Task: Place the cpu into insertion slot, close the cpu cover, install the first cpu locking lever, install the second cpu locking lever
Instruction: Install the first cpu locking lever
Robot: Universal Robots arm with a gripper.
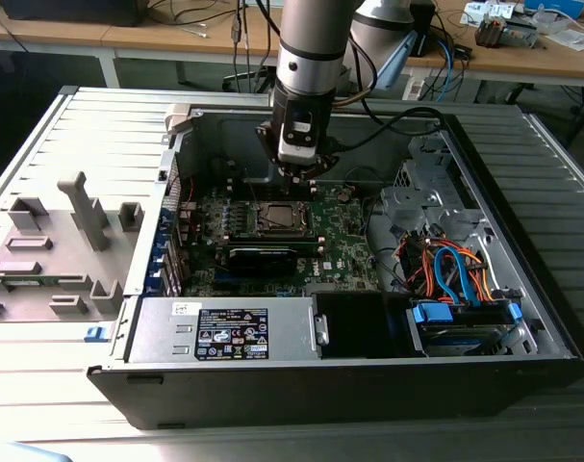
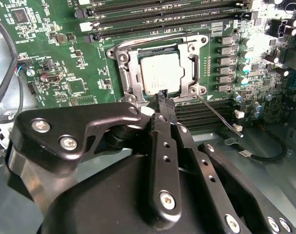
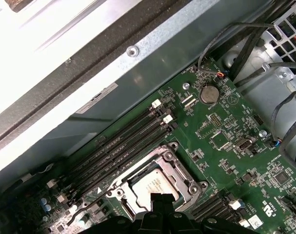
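The cpu (image 2: 160,73) sits in the insertion slot (image 2: 138,54) on the green board (image 2: 74,63), the cpu cover (image 2: 193,66) flat around it; just beside the cpu, the gripper (image 2: 163,97) hangs, jaws pinched narrow, gripping nothing I can see; a thin lever (image 2: 218,114) juts out near the cpu

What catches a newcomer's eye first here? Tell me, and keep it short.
The black pincer hangs inside the open computer case, just above the green board. Right by its tip in the second wrist view, the silver cpu sits framed by the metal cpu cover.
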